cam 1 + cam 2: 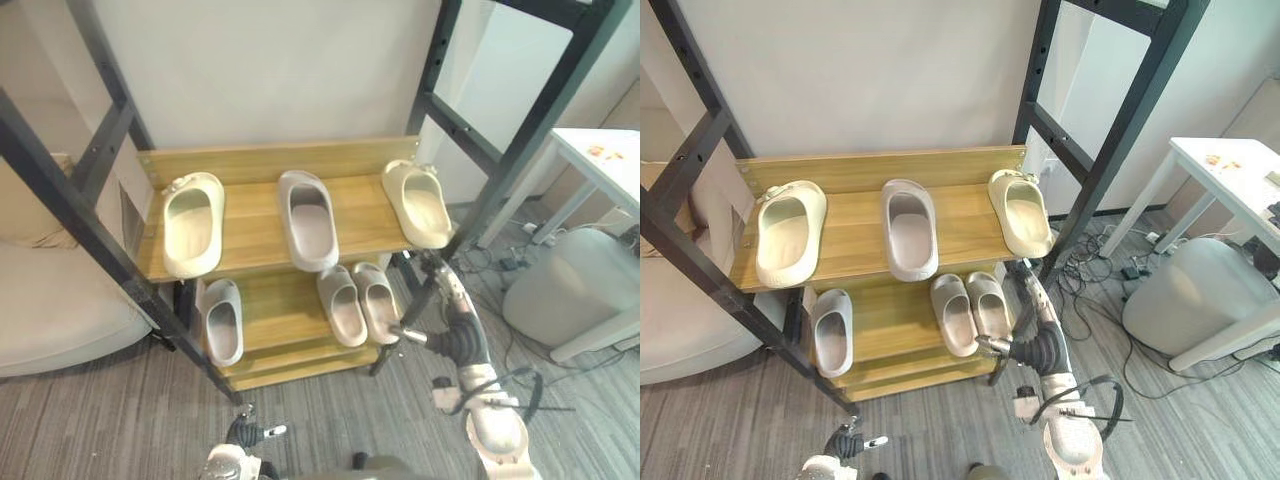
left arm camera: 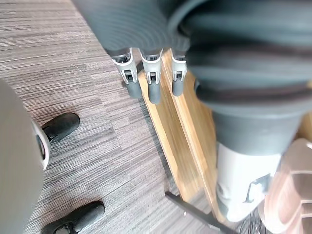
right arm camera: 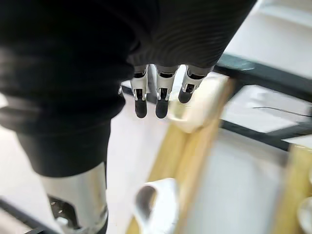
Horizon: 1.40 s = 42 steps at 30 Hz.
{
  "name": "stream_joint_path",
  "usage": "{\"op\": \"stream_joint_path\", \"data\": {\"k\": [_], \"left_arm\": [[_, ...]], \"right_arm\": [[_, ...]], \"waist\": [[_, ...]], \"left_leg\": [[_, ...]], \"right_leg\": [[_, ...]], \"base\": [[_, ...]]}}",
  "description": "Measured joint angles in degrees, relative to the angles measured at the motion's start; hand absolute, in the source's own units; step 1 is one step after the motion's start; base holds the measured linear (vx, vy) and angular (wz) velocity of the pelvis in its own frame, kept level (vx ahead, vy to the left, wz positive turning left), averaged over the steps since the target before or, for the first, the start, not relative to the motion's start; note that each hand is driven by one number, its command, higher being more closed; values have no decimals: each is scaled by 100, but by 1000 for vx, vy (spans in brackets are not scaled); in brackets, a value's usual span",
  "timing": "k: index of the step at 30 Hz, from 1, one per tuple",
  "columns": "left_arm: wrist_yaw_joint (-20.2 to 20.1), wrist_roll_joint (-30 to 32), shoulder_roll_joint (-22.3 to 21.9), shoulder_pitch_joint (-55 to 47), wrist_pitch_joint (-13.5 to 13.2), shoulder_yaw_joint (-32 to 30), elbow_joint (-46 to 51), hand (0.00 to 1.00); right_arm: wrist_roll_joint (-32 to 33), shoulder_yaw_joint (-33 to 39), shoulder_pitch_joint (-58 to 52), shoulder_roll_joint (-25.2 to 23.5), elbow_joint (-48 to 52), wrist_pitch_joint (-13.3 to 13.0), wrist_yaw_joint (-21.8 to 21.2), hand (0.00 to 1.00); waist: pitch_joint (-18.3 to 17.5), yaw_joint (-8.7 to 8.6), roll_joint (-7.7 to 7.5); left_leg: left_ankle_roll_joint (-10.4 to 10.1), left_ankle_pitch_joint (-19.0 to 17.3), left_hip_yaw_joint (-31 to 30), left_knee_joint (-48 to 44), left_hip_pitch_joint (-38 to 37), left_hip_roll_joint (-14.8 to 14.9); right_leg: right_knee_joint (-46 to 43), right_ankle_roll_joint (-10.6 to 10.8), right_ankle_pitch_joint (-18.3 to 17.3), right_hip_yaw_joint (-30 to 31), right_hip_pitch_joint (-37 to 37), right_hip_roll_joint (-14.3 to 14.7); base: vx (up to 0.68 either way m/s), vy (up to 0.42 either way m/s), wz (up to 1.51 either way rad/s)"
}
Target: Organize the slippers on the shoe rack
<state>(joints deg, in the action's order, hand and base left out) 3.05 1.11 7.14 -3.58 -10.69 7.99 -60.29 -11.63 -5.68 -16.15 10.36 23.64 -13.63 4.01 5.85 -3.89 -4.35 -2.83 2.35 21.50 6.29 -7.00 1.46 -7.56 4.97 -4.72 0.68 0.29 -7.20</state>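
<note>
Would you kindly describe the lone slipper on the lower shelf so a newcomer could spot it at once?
Find the wooden shoe rack against the white wall and look at its lower shelf. At that shelf's left end lies one grey slipper by itself. Its neighbours, two more grey slippers, sit side by side at the right.

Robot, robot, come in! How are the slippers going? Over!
Left hand open, low. Right hand open beside wooden shoe rack. Cream rubber slippers split by grey slipper. Nothing blocking.

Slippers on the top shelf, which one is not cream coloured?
The middle slipper: it is grey, while the left slipper and the right slipper on either side of it are cream.
</note>
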Motion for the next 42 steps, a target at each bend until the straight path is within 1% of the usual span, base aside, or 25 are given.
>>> {"op": "stream_joint_path", "data": {"k": [1, 3, 4, 7, 9, 11, 13, 16, 17, 18, 19, 21, 25, 27, 29, 32, 33, 39, 42], "left_arm": [[-2, -1, -6, 1, -3, 1, 0, 0], [-59, -4, -7, 5, -9, 0, 1, 0], [-77, -4, -6, 6, -9, 0, 1, 0], [-92, -8, -6, 12, -10, -5, 13, 0], [-92, -9, 7, 17, -7, -25, 18, 0], [-92, -9, 16, 15, -3, -46, 8, 0], [-90, -22, 57, -1, 21, -164, 1, 0], [-87, -124, 55, 0, 24, -265, 4, 0], [-89, -123, 59, 2, 26, -265, 8, 0], [-90, -132, 62, 6, 27, -270, 18, 0], [-88, -133, 59, 14, 28, -298, 40, 0], [-88, -138, 49, 8, 35, -380, 52, 0], [-87, -141, 20, 12, 38, -426, 131, 0], [-83, -145, -9, 13, 39, -433, 172, 0], [-84, -146, -17, 14, 40, -429, 198, 0], [-82, -191, -7, 34, 40, -420, 238, 0], [-81, -229, -3, 47, 46, -418, 238, 0], [-69, -247, 3, 63, 47, -418, 246, 0], [-66, -250, 8, 66, 46, -417, 248, 0]], "right_arm": [[-26, 0, 152, 36, -5, 1, 34, 0], [-197, -5, 820, 154, -159, 4, 202, 0], [-197, -6, 1016, 163, -262, 12, 243, 0], [-199, -16, 1674, 225, -613, 73, 396, 0], [-201, -13, 2146, 256, -974, 150, 495, 0], [-201, -8, 2430, 282, -1216, 215, 610, 0], [-202, -9, 2805, 302, -1625, 294, 697, 0], [-200, -3, 3357, 313, -2322, 432, 825, 0], [-200, 2, 3481, 314, -2480, 478, 846, 0], [-206, 21, 3635, 314, -2707, 533, 869, 0], [-221, 63, 3716, 312, -2876, 598, 920, 0], [-239, 131, 3860, 316, -3192, 686, 1010, 0], [-356, 315, 4251, 314, -3673, 830, 1197, 0], [-357, 445, 4492, 317, -3898, 891, 1297, 0], [-355, 552, 4611, 319, -4059, 895, 1355, 0], [-354, 618, 4798, 321, -4238, 954, 1455, 0], [-353, 632, 4837, 321, -4278, 972, 1464, 0], [-351, 647, 4953, 320, -4376, 971, 1458, 0], [-338, 666, 5101, 321, -4502, 955, 1417, 0]], "waist": [[-4, 12, 7], [-27, 76, 29], [-27, 79, 29], [-58, 155, 44], [-58, 250, 53], [-67, 299, 59], [-69, 405, 59], [-80, 489, 43], [-80, 510, 42], [-75, 539, 39], [-73, 599, 34], [-68, 643, 29], [41, 682, 70], [109, 688, 132], [145, 688, 152], [249, 687, 158], [273, 687, 157], [294, 704, 145], [313, 702, 117]], "left_leg": [[5, 2, -7, 1, 1, -5], [39, 25, -71, 4, 4, -4], [43, 28, -114, 4, 3, -8], [68, 52, -346, 6, 103, -40], [94, 70, -492, 7, 171, -98], [103, 69, -637, 7, 246, -113], [113, 73, -757, 7, 331, -144], [124, 82, -874, 6, 433, -179], [145, 96, -920, 6, 469, -193], [161, 106, -975, 4, 512, -204], [189, 121, -992, 3, 514, -213], [194, 123, -1051, 0, 504, -238], [194, 120, -1128, -21, 524, -218], [186, 114, -1155, 5, 544, -208], [183, 113, -1187, 6, 565, -206], [162, 97, -1240, 8, 607, -208], [119, 68, -1259, 8, 620, -209], [116, 66, -1279, 7, 706, -211], [153, 90, -1257, 6, 702, -214]], "right_leg": [[1, 5, 3, -3, 2, -6], [7, 16, 6, -61, 37, -33], [26, 21, 8, -99, 76, -41], [104, 41, 18, -323, 142, -95], [158, 39, -12, -443, 167, -127], [219, 51, -11, -554, 179, -156], [287, 47, -7, -656, 185, -175], [372, 17, 31, -753, 190, -196], [398, 22, 40, -795, 192, -200], [405, 76, 71, -843, 194, -207], [416, 83, 77, -878, 221, -209], [496, 85, 76, -958, 306, -208], [535, 85, 76, -998, 369, -178], [536, 84, 75, -1041, 363, -167], [537, 82, 74, -1095, 357, -166], [538, 73, 67, -1127, 339, -166], [537, 55, 54, -1149, 340, -166], [563, 47, 30, -1150, 283, -169], [585, 49, 31, -1144, 283, -168]], "base": [[-11, 15, 7], [-10, 9, 15], [-12, 4, 34], [-21, 7, 40], [-22, 12, 28], [-3, 8, 31], [14, 5, 28], [45, 3, 22], [67, -2, 24], [98, -8, 20], [95, -9, 17], [101, -9, 13], [70, -24, 10], [-2, -22, 5], [-18, -18, 7], [-31, -12, 8], [-37, -9, 9], [-11, -5, 3], [26, -9, -5]]}}
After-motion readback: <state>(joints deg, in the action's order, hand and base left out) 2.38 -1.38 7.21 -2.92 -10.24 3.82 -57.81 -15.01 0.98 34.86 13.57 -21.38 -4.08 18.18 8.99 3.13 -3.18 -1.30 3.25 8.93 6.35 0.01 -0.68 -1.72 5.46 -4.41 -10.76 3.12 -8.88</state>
